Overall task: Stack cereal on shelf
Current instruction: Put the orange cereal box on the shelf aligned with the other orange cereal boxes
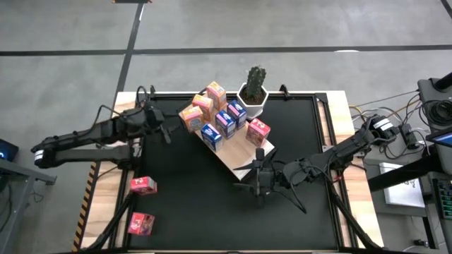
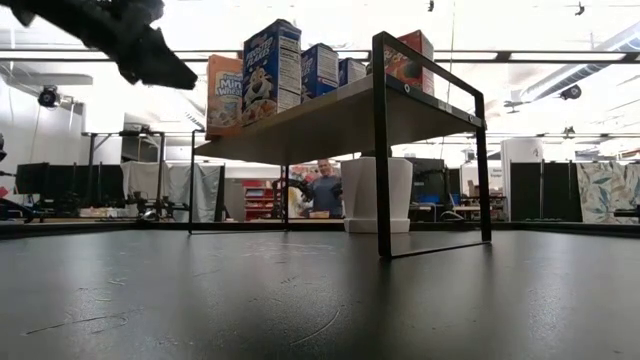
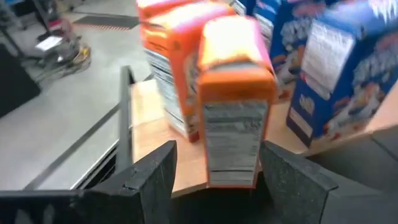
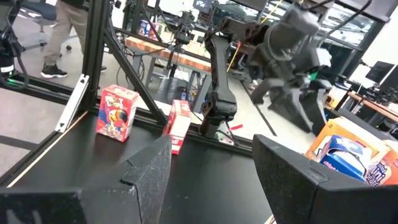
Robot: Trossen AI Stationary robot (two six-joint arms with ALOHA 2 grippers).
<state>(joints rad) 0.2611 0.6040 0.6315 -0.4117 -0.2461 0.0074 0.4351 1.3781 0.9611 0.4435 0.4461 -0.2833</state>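
The left end effector [image 3: 214,180], fingers apart, is clear of an orange box [image 3: 233,99] standing at the shelf [image 1: 240,168] edge: placing looks finished. Next, fetch a red box [image 1: 143,185] from the surface. Right end effector [image 1: 260,176] waits apart beside the shelf.

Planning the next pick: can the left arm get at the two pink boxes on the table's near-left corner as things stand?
Probably yes. Both pink boxes stand in the open on the black tabletop, nothing around them. The left gripper, open, is up at the shelf, so it must swing back.

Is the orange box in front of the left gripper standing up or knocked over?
Standing up. The orange box stands tall on the shelf, beyond the open left gripper fingers, which are not touching it.
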